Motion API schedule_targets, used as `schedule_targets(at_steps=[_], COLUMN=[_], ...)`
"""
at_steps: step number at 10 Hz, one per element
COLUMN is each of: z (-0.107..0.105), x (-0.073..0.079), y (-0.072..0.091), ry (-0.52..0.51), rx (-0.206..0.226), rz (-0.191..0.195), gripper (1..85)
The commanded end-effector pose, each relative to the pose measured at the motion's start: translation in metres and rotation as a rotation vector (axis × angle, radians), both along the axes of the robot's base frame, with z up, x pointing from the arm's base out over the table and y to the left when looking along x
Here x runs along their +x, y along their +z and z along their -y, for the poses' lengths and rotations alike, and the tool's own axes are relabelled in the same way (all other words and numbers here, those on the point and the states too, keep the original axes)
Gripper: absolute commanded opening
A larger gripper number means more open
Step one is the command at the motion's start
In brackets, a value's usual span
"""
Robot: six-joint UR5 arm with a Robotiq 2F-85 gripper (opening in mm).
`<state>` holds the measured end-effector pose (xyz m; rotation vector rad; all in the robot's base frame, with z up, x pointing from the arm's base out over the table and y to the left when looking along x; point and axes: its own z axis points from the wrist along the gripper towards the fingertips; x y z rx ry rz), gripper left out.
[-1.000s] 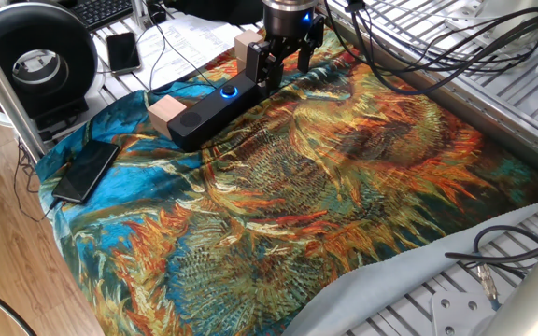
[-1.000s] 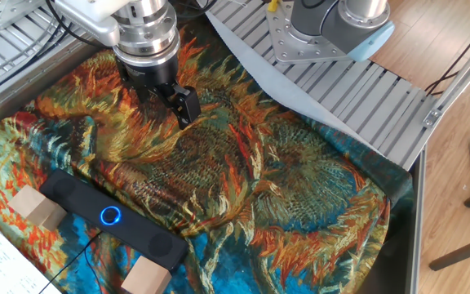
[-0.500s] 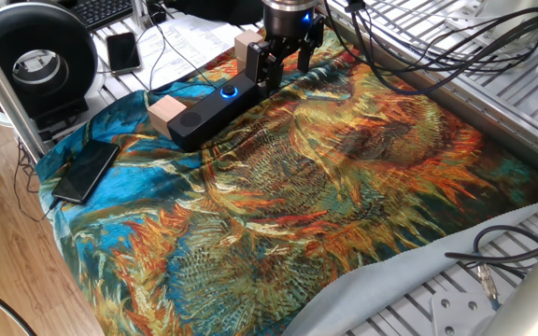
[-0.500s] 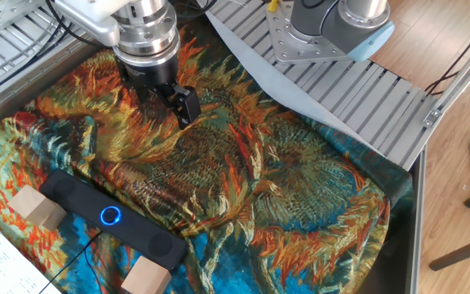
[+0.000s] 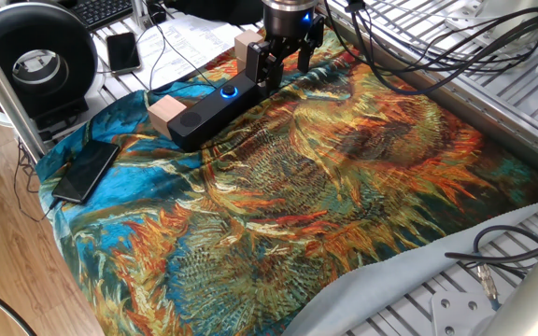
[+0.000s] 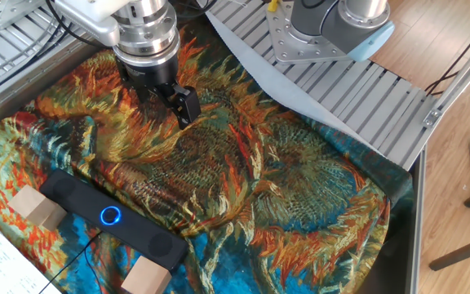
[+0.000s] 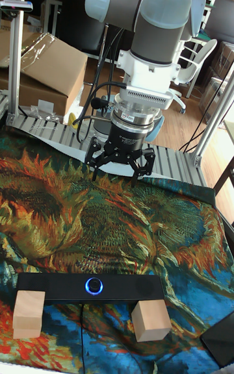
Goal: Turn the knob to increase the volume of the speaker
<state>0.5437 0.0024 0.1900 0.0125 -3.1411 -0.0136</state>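
Speaker (image 7: pixel 91 287) lay flat on the sunflower-print cloth (image 5: pixel 344 187). Its long axis ran straight left-right in the tall fixed view and diagonally, lower left to upper right, in one fixed view (image 5: pixel 215 105). In the other fixed view (image 6: pixel 108 222) it sat at the lower-left corner of the cloth. A tan wooden block stood at each end (image 7: pixel 28 313) (image 7: pixel 151 320). Knob (image 7: pixel 95 285) sat at the middle of the speaker's length on the top face, pointing up, with its blue ring lit (image 5: pixel 228 92) (image 6: pixel 110 216). Gripper (image 7: pixel 117 169) pointed down over the cloth on the far side of the speaker in the tall view, apart from the knob, jaws spread wide with nothing between them. One fixed view put it (image 5: pixel 274 65) just beside the speaker's upper-right end. The other fixed view showed it (image 6: pixel 170 102) well apart from the speaker. Flat black smartphone (image 5: pixel 85 171) lay at the cloth's left edge, with a big black ring-shaped device (image 5: pixel 35 51) beyond it. Cardboard box (image 7: pixel 52 62) stood behind the table; its contents could not be seen.
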Motion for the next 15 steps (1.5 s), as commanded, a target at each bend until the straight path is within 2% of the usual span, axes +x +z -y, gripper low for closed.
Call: schedule_targets(at_steps=[1, 2, 6, 7, 8, 9, 10, 11, 12, 13, 14, 15], z=[-0.002, -0.03, -0.029, -0.031, -0.018, -0.034, -0.031, -0.014, -0.013, -0.014, -0.022, -0.022], x=[0.0, 0.033, 0.033, 0.029, 0.032, 0.033, 0.03, 0.033, 0.029, 0.026, 0.03, 0.035], y=[0.0, 0.003, 0.002, 0.002, 0.002, 0.001, -0.001, -0.002, 0.001, 0.005, 0.002, 0.001], ry=[0.0, -0.136, -0.133, -0.141, -0.091, -0.143, -0.096, -0.003, 0.025, 0.034, 0.043, 0.064], rx=[0.0, 0.106, 0.088, 0.093, 0.044, 0.101, 0.085, 0.009, -0.009, -0.001, 0.028, 0.023], rz=[0.0, 0.119, 0.12, 0.104, 0.121, 0.121, 0.116, 0.126, 0.098, 0.072, 0.064, 0.061], gripper=[84.0, 2.0, 2.0, 2.0, 2.0, 2.0, 2.3, 3.3, 4.3, 3.0, 3.0, 3.0])
